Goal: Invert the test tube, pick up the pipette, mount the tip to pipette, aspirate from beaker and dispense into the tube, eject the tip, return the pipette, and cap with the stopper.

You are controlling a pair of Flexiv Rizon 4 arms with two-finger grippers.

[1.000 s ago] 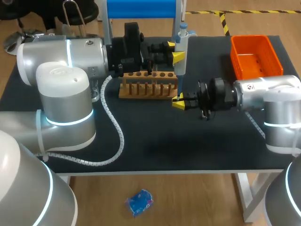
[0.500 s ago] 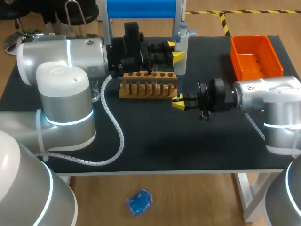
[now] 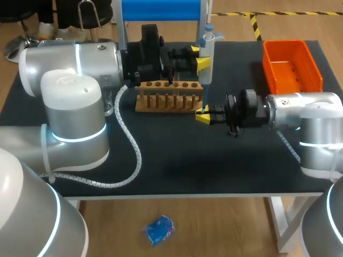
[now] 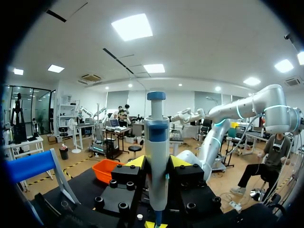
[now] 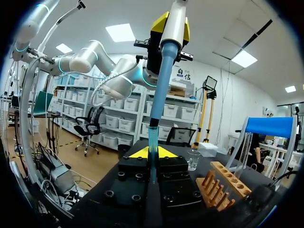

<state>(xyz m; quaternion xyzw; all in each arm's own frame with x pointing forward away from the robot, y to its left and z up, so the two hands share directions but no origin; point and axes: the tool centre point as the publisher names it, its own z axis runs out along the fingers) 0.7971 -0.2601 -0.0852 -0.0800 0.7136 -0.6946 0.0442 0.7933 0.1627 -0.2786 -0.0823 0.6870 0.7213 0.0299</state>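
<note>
My left gripper [image 3: 202, 58] holds the white and blue pipette [image 3: 207, 51] upright above the right end of the wooden tube rack [image 3: 169, 97]. In the left wrist view the left gripper [image 4: 156, 164] is shut on the pipette [image 4: 156, 137] at mid-body. Just below it, my right gripper [image 3: 202, 115] is shut on a thin translucent blue pipette tip [image 5: 152, 140]. In the right wrist view the tip stands upright in the right gripper [image 5: 152, 153], and the pipette shaft [image 5: 164, 71] meets its top end. A small glass beaker [image 5: 192, 159] stands on the table beyond.
An orange bin [image 3: 292, 64] sits at the table's back right. A blue stand [image 3: 161, 9] rises at the back edge behind the rack. My left arm's white cable [image 3: 131, 144] loops across the black table's left half.
</note>
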